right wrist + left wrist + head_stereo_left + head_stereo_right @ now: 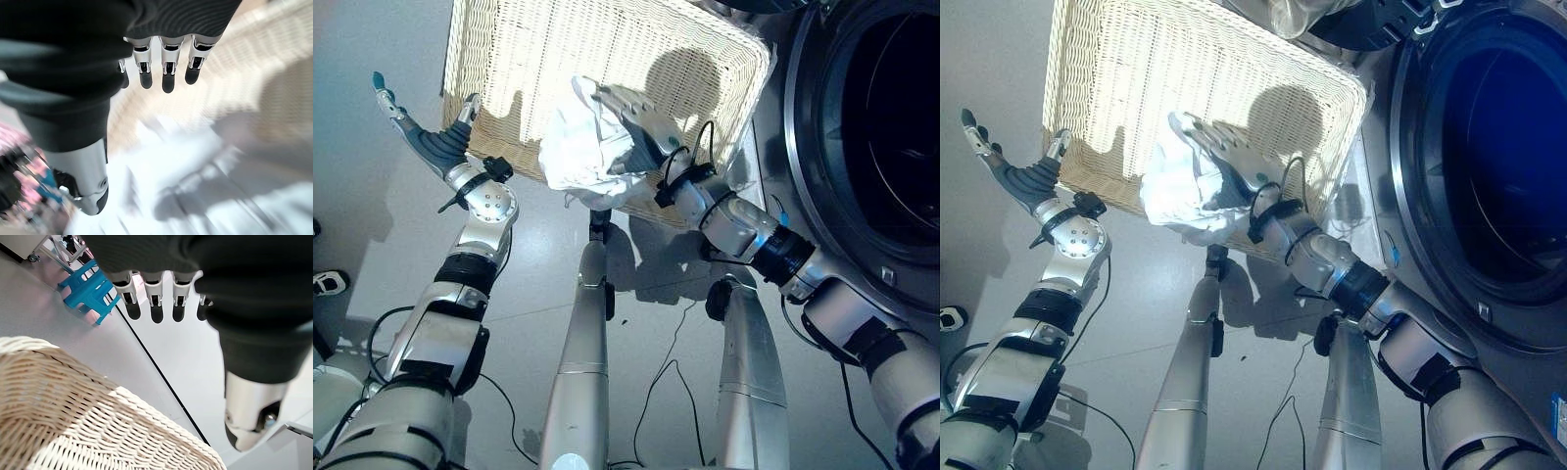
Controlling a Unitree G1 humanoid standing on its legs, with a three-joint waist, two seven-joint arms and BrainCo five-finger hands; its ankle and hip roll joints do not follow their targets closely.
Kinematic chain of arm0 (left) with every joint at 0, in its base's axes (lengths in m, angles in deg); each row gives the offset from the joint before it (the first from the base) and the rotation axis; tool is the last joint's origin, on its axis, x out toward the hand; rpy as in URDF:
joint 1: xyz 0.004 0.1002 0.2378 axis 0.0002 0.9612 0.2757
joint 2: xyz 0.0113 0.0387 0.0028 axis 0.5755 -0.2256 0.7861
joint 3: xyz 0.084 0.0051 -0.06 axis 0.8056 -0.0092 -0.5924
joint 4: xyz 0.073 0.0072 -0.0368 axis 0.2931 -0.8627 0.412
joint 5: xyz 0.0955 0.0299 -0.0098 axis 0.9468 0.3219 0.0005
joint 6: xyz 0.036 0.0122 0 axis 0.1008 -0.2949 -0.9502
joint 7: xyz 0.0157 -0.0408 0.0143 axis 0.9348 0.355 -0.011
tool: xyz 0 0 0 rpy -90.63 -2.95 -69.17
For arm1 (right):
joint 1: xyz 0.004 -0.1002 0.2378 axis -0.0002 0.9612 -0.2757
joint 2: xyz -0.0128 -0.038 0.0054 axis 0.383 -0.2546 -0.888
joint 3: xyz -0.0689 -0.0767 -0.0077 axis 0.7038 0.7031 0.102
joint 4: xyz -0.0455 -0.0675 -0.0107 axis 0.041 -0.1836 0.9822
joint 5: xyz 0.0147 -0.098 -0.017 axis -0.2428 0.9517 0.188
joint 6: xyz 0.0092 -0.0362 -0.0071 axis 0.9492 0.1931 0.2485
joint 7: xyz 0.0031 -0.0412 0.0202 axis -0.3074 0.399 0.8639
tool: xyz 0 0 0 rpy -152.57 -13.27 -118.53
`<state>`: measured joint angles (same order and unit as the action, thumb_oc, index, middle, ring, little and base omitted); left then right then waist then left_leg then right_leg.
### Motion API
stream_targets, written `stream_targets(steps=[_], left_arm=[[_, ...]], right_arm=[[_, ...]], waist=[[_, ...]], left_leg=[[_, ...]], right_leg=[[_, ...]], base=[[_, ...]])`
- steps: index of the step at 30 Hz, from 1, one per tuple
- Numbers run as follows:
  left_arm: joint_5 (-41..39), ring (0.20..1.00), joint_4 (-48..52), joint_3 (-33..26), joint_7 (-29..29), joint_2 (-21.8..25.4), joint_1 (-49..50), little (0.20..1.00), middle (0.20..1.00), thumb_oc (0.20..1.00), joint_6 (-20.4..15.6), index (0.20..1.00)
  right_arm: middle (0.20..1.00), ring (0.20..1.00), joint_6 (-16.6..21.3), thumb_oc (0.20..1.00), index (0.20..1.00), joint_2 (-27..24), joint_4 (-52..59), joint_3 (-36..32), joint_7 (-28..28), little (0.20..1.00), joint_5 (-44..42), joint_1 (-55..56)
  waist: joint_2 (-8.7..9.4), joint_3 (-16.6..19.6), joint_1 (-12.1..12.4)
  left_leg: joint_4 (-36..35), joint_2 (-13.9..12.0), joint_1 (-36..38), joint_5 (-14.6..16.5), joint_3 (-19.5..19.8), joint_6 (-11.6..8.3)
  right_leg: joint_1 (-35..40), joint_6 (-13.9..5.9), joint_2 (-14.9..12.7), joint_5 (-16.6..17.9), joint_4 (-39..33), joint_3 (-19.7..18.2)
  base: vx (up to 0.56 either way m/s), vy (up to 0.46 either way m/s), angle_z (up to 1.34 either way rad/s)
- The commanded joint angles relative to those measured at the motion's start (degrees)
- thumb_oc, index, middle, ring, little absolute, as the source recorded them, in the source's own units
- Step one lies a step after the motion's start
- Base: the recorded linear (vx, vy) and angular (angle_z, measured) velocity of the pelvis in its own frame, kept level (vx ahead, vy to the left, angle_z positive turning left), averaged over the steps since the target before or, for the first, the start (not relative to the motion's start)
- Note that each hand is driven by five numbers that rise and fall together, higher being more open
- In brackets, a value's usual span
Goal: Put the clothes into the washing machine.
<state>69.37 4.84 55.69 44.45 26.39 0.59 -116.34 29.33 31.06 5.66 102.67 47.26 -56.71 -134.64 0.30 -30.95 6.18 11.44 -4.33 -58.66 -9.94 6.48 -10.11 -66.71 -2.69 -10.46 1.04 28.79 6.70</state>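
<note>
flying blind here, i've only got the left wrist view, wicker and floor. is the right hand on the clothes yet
Observer: Yes. The right hand lies over a white garment at the wicker basket's near rim, fingers straight, not curled round it.
Operator: where's the washer from there
Observer: The washing machine stands on the robot's right, beside the basket, its drum opening dark and uncovered.
Operator: and my left hand?
Observer: The left hand is open at the basket's left corner, holding nothing.
</note>
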Motion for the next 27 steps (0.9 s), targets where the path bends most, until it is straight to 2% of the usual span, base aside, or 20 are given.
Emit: stream_targets(steps=[1, 9, 15, 21, 22, 27], left_arm=[[-0.17, 1.000, -1.53, -1.49, 0.09, 0.60, -2.72, 1.000, 1.000, 1.000, -1.16, 1.000], [1.07, 1.000, -1.55, -0.48, -0.46, 1.18, -3.33, 1.000, 1.000, 1.000, -0.32, 1.000], [1.18, 1.000, -1.69, 0.39, -1.11, 0.81, -3.48, 1.000, 1.000, 1.000, -0.23, 1.000], [1.56, 1.000, -2.63, 1.05, -2.05, -0.73, -3.69, 1.000, 1.000, 1.000, -1.12, 1.000], [1.02, 1.000, -2.62, 1.25, -3.47, -1.30, -4.08, 1.000, 1.000, 1.000, -1.45, 1.000], [0.20, 1.000, -2.65, 2.10, -5.31, -2.90, -4.67, 1.000, 1.000, 1.000, -2.05, 1.000]], right_arm=[[1.000, 1.000, -2.94, 1.000, 1.000, 1.80, 0.89, 2.66, -5.47, 1.000, -2.69, -0.26], [1.000, 1.000, -2.84, 1.000, 1.000, 0.28, -0.52, 3.01, -12.26, 1.000, -1.96, 0.66], [1.000, 1.000, -1.88, 1.000, 1.000, -0.36, -1.42, 3.74, -12.27, 1.000, -0.49, 1.75], [1.000, 1.000, 0.82, 1.000, 1.000, 1.03, -4.70, 3.70, -6.25, 1.000, 1.08, 1.20], [1.000, 1.000, 1.97, 1.000, 1.000, 1.75, -5.67, 3.22, -2.74, 1.000, 1.62, 0.70], [1.000, 1.000, 3.33, 1.000, 1.000, 3.64, -9.14, 1.98, 3.38, 1.000, 1.21, -0.49]], waist=[[-2.81, 1.16, -0.57], [-2.24, 1.16, -0.76], [-2.14, 1.16, -1.09], [-2.92, 1.16, -1.12], [-3.37, 1.16, -1.10], [-4.46, 1.16, -0.71]], left_leg=[[4.29, 5.55, -2.22, 1.90, -1.81, 4.94], [4.65, 5.55, -2.45, 1.75, -1.48, 4.96], [4.90, 5.53, -2.17, 2.17, -1.47, 4.93], [5.14, 5.90, -2.44, 2.19, -1.39, 4.89], [5.19, 6.09, -3.11, 1.71, -1.41, 4.87], [5.46, 6.43, -3.49, 1.62, -1.45, 4.96]], right_leg=[[4.47, -4.21, 2.51, 4.04, -7.35, 3.26], [4.26, -4.38, 2.59, 4.32, -6.85, 3.46], [4.32, -4.62, 2.58, 4.23, -6.66, 3.22], [3.81, -4.58, 2.78, 4.42, -6.68, 2.71], [3.17, -4.55, 2.79, 4.87, -6.76, 2.54], [2.71, -4.63, 2.56, 5.01, -6.52, 2.24]], base=[[0.00, 0.000, 0.00], [0.00, -0.004, 0.00], [0.00, 0.000, 0.00], [0.00, 0.000, 0.00], [0.00, 0.000, 0.00], [0.00, 0.004, 0.01]])
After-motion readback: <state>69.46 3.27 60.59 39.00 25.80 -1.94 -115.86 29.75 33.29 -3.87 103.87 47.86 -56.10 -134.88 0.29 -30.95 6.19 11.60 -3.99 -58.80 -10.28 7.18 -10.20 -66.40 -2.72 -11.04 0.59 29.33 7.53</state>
